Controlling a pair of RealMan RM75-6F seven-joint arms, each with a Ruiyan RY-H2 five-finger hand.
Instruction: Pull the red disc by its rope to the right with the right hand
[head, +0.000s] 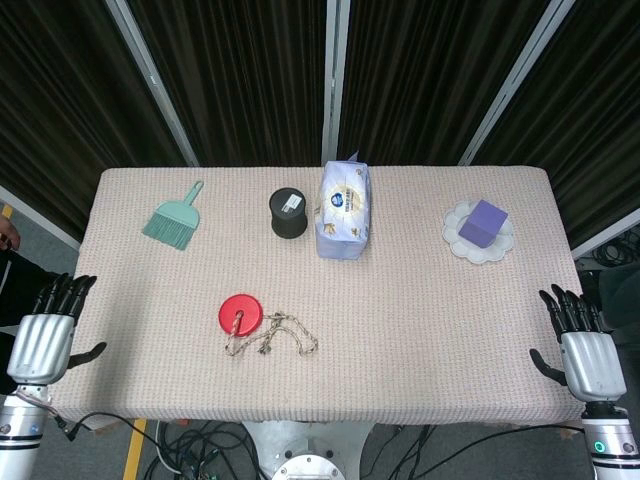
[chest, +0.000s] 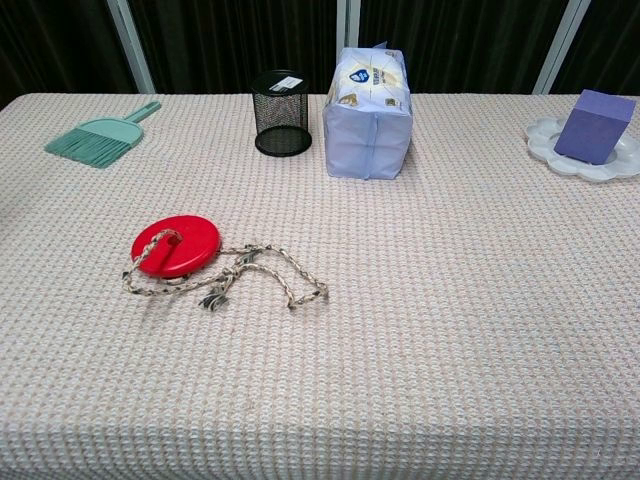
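Red disc (head: 240, 313) lies flat on the table (head: 420, 330), front-left area, w/ its rope (head: 272, 338) threaded through the centre and trailing off to the right in a loose, knotted tangle — the rope's far end sits just right of the disc, still on the cloth. Chest view shows the same: disc (chest: 177, 243) at left, rope (chest: 250, 272) looping along its near edge and out to the right.

Right hand (head: 578, 338) is at the table's right edge near the front corner, palm-back up, fingers apart and pointing toward the far side, holding nothing — well apart from rope and disc. Left hand (head: 50, 325) mirrors it at the left edge, fingers spread, nothing in them. Neither hand shows in chest view.

Back row, left to right: teal hand brush (head: 174, 217), black mesh cup (head: 288, 213), pack of tissues (head: 345, 210) standing just beside the cup, and a white scalloped plate (head: 457, 240) w/ a purple block (head: 483, 223) on it, toward the far right.
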